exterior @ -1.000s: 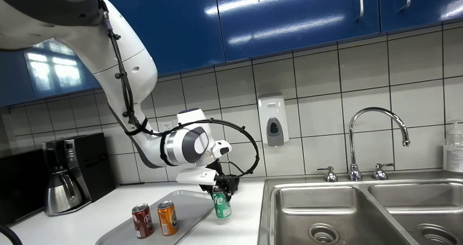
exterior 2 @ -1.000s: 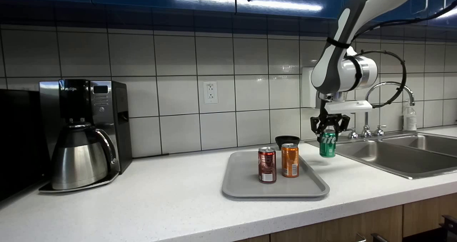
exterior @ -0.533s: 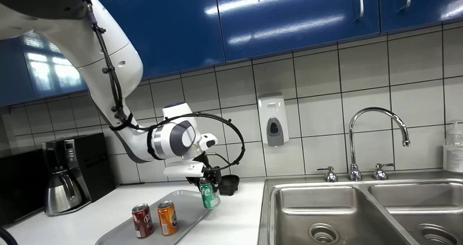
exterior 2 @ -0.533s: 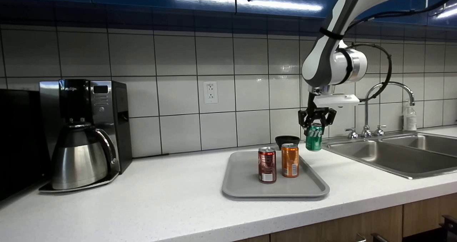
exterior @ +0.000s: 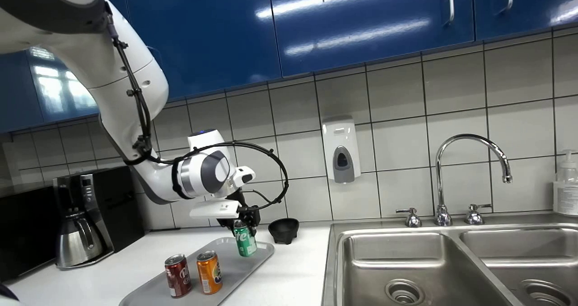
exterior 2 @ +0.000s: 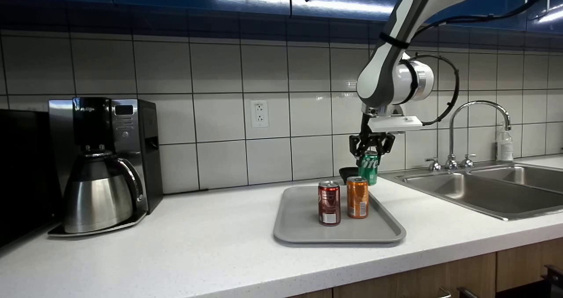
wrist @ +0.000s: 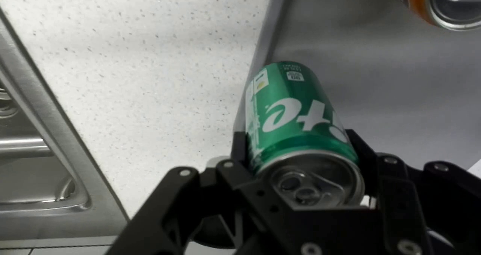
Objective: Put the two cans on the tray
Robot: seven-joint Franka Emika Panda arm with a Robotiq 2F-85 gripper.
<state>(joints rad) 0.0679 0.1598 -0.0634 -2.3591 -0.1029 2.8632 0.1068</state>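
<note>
Lowering the green can (wrist: 300, 116) onto the tray (exterior 2: 294, 221) looked like the step in hand. The gripper (wrist: 298, 146) held that can near its top, a finger on either side; the can hung nearly upright over the tray's far end, near the edge facing the sink (exterior: 333, 270), and seemed clear of the surface, though the gap was hard to read. Of the 3 cans, the orange can (exterior 2: 358, 198) already stood on the tray, beside the red can (exterior 2: 329, 203). Doing it well called for drifting a little inward from the rim, keeping off the orange can, then a slow, level descent until the base sat flat, and only then parting the fingers. The arm (exterior 2: 382, 74) slanted down from above, wrist bent, gripper pointing downward.
</note>
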